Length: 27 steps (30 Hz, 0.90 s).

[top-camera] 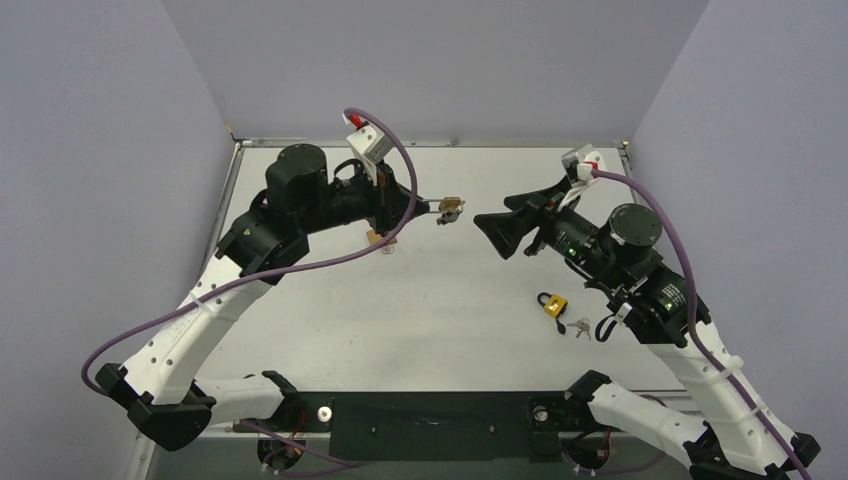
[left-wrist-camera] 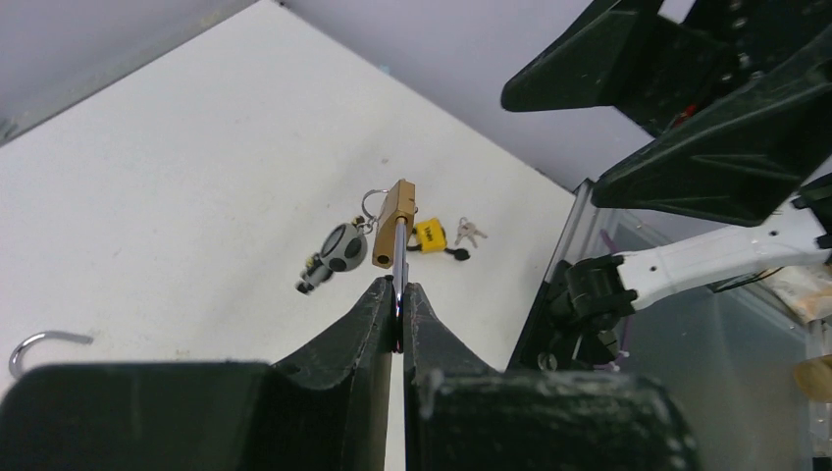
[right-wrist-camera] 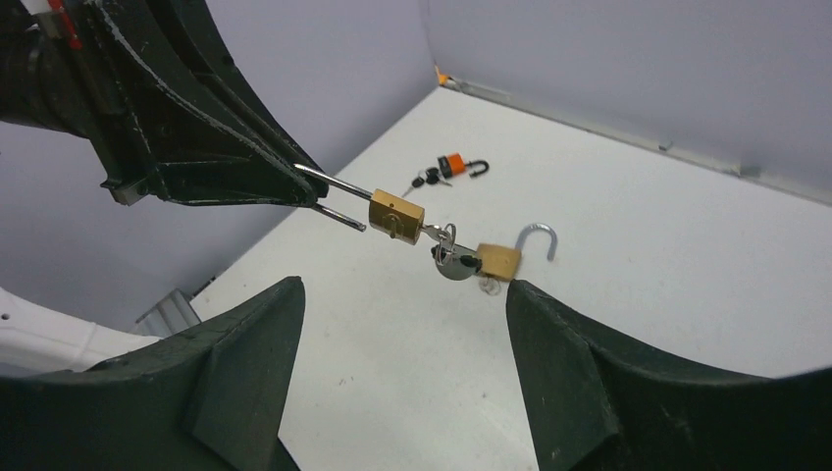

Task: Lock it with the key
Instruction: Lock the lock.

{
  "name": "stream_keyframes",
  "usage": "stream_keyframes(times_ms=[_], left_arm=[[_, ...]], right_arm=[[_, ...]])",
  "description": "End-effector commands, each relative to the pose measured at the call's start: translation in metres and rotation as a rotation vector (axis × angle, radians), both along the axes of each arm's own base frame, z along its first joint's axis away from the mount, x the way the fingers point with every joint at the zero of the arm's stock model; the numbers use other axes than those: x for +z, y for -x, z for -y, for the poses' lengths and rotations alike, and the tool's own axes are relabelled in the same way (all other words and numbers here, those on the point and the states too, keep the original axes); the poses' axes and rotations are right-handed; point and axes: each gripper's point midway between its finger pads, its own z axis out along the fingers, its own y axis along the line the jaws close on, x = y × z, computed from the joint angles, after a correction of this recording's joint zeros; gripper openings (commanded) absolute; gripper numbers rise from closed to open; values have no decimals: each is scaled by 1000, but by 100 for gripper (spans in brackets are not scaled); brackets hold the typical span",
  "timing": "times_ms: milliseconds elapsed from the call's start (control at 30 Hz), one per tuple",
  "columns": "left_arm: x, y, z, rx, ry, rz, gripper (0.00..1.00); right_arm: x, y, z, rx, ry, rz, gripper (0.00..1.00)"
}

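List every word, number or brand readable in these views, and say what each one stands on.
No text can be read in any view.
The yellow padlock has dark print on its face, but it is too small and blurred to read.
The brass padlock, held by its shackle in the left fingers, shows no lettering.
The orange padlock is too small to tell.

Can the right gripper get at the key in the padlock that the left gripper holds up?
Probably yes. The right gripper is open and faces the padlock, which the left gripper holds by its shackle in the air. Nothing stands between them, and the key points toward it.
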Motion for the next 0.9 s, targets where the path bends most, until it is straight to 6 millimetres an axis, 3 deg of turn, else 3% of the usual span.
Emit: stream_keyframes(times_ms=[0,100,400,667,867], left_arm=[[70,35,-9,-107,144,61,0],[86,46,-14,-146,185,45,0],[109,81,-19,-301,297,24,0],[117,89,-21,-354,346,15,0],[119,89,-19,-361,366,6,0]], right_arm=[[60,22,-17,207,-91,220,70],[82,36,-27,321,-137,275,70],[112,59,-45,522,-230,325,59],[109,72,-53,632,-283,292,50],[109,77,-55,663,-294,278,36]])
